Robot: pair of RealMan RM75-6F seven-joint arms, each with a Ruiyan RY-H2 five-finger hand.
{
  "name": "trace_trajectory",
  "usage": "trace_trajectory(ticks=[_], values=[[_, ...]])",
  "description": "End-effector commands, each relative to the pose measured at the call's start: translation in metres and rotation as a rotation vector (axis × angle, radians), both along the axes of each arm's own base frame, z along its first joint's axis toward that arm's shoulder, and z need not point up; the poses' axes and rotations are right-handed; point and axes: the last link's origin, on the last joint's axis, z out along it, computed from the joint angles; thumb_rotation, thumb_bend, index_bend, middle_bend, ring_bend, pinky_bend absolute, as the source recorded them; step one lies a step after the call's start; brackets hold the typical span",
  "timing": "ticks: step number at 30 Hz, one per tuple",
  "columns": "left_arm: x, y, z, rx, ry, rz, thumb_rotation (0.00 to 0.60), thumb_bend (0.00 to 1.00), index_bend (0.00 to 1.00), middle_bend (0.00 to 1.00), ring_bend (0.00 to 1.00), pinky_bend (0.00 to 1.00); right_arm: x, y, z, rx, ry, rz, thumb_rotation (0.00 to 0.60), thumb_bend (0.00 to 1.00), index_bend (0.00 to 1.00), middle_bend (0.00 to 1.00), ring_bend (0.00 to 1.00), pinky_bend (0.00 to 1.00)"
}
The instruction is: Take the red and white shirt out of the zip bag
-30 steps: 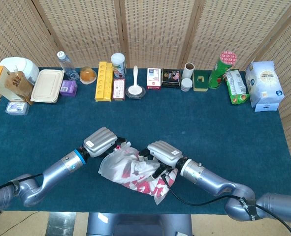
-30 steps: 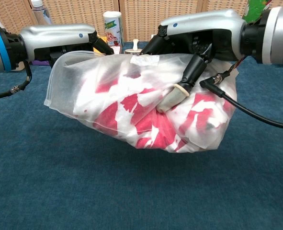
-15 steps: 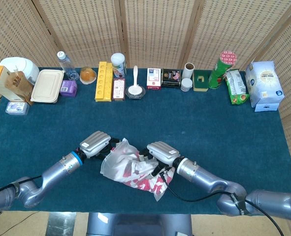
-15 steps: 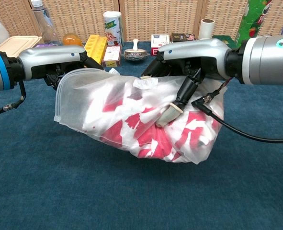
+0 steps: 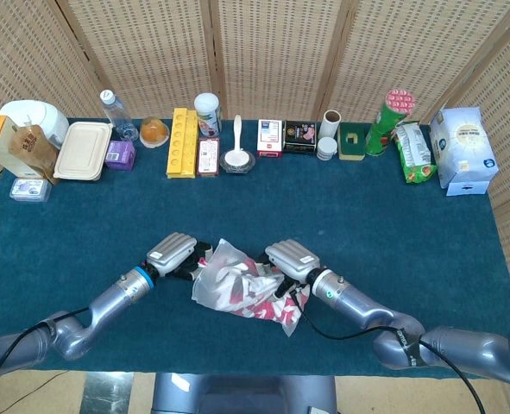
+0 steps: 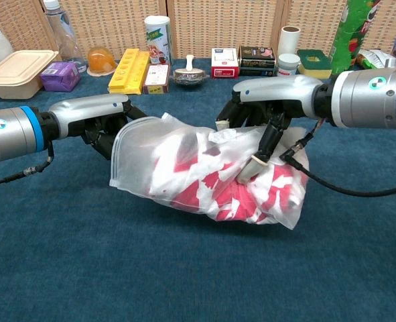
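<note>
zip bag [image 6: 141, 157]: translucent, bulging | red and white shirt [image 6: 244, 194]: crumpled inside

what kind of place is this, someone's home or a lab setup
Most likely a staged lab or data-collection setup, not a home: a blue-covered table, a tidy back row of assorted goods such as the water bottle, and woven screens behind.

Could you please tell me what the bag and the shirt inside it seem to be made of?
Bag: apparently thin frosted plastic film; translucent, creased, faintly glossy. Shirt: seemingly soft fabric; red and white folds bunch loosely, though the exact weave cannot be told through the bag.
</note>
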Motion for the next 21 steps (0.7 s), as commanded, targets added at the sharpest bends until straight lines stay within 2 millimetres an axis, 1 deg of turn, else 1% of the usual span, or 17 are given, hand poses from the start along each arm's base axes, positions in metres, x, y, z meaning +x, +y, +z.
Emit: trace_trajectory(ticks=[1, 3, 5, 6, 8, 12, 19, 21], values=[[0.002, 0.005, -0.014, 0.007, -0.004, 0.018, 0.600, 0.54, 0.78, 1.00, 0.97, 0.92, -0.009, -0.005, -0.002, 0.006, 0.053, -0.033, 0.600, 0.16, 0.29, 0.36, 0.47, 0.44], [0.005, 0.008, -0.022, 0.007, -0.004, 0.026, 0.600, 0.54, 0.78, 1.00, 0.97, 0.92, -0.012, -0.008, -0.001, -0.010, 0.055, -0.053, 0.600, 0.16, 0.13, 0.23, 0.33, 0.29], [0.008, 0.009, -0.027, 0.008, -0.003, 0.021, 0.600, 0.54, 0.78, 1.00, 0.97, 0.92, -0.013, -0.008, 0.000, -0.016, 0.048, -0.067, 0.600, 0.16, 0.05, 0.17, 0.28, 0.24], [0.010, 0.010, -0.029, 0.010, -0.003, 0.019, 0.600, 0.54, 0.78, 1.00, 0.97, 0.92, -0.013, -0.008, 0.001, -0.019, 0.042, -0.073, 0.600, 0.16, 0.02, 0.15, 0.26, 0.23], [0.013, 0.012, -0.031, 0.015, -0.004, 0.010, 0.600, 0.54, 0.78, 1.00, 0.97, 0.92, -0.014, -0.009, 0.006, -0.029, 0.021, -0.089, 0.600, 0.16, 0.00, 0.14, 0.25, 0.23], [0.018, 0.016, -0.033, 0.021, 0.004, -0.002, 0.600, 0.53, 0.78, 1.00, 0.97, 0.92, -0.015, -0.011, 0.019, -0.074, -0.010, -0.091, 0.600, 0.15, 0.00, 0.11, 0.21, 0.20], [0.025, 0.020, -0.034, 0.018, 0.008, -0.011, 0.600, 0.53, 0.78, 1.00, 0.97, 0.92, -0.019, -0.010, 0.043, -0.143, -0.046, -0.051, 0.600, 0.15, 0.00, 0.12, 0.20, 0.18], [0.027, 0.022, -0.034, 0.015, 0.005, -0.004, 0.600, 0.53, 0.78, 1.00, 0.97, 0.92, -0.021, -0.008, 0.053, -0.173, -0.064, -0.029, 0.600, 0.15, 0.00, 0.12, 0.20, 0.18]])
